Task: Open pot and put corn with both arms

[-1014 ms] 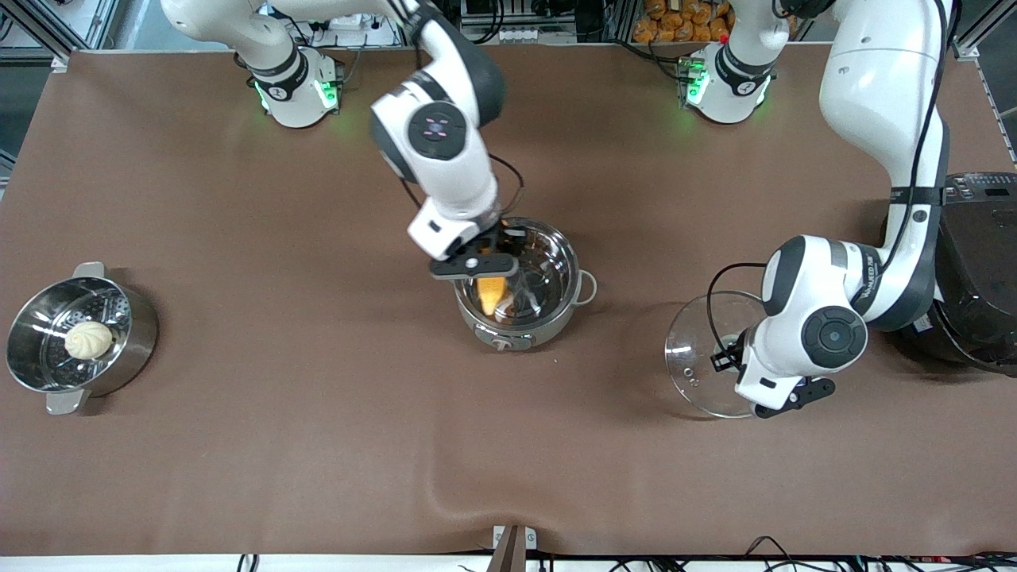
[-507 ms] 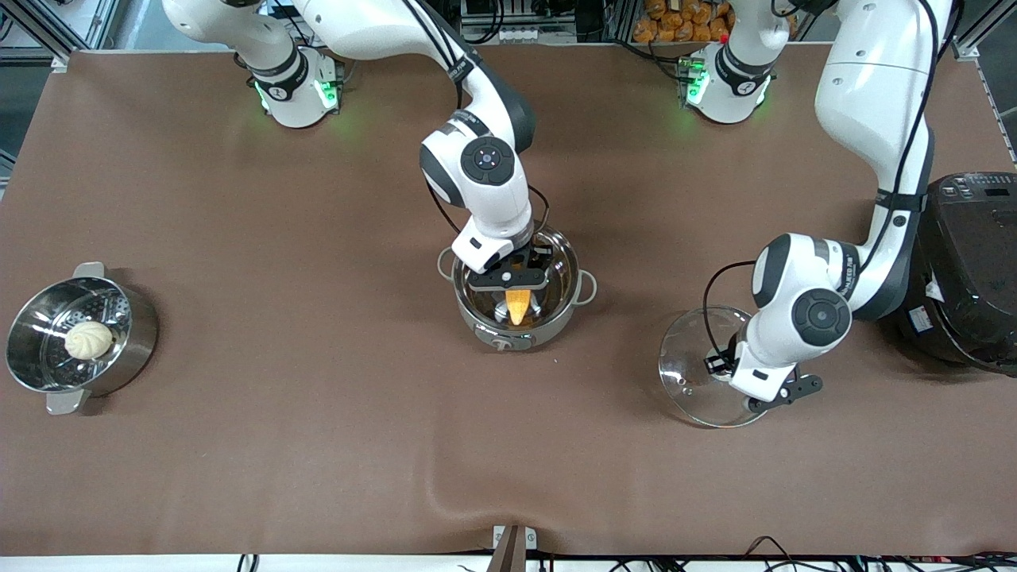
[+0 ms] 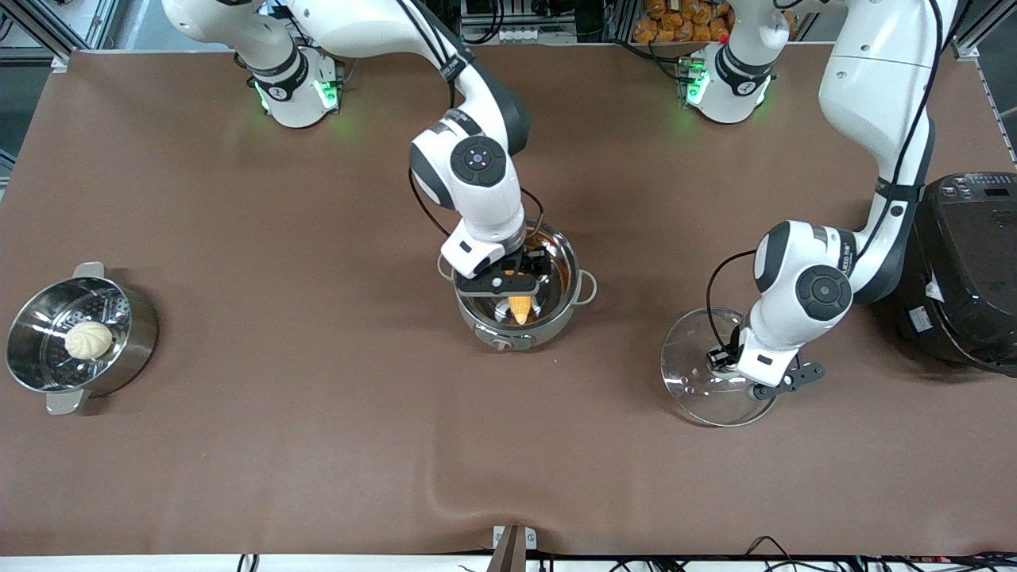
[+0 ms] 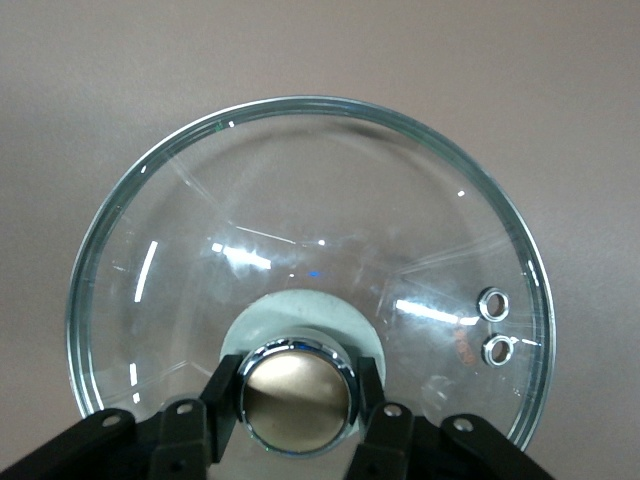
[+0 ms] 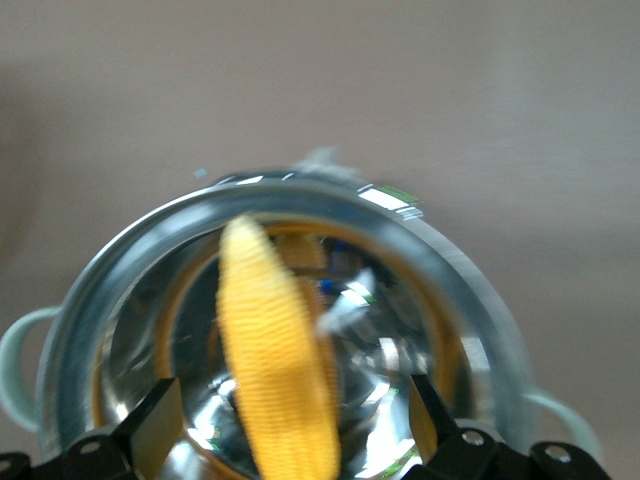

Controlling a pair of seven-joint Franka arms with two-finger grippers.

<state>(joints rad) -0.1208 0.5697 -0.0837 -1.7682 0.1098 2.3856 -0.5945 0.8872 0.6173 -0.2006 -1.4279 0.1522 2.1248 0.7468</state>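
The corn (image 5: 275,360) lies tilted inside the open pot (image 3: 556,318), between the spread fingers of the right gripper (image 3: 504,284), apparently released. Toward the left arm's end, the left gripper (image 4: 297,405) clamps the glass lid (image 3: 690,373) (by its knob); the rice cooker (image 3: 965,270) stands near.

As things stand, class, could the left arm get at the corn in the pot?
Probably not. The left end effector is shut on the lid by its knob, and the right end effector hangs open over the pot, covering the corn.
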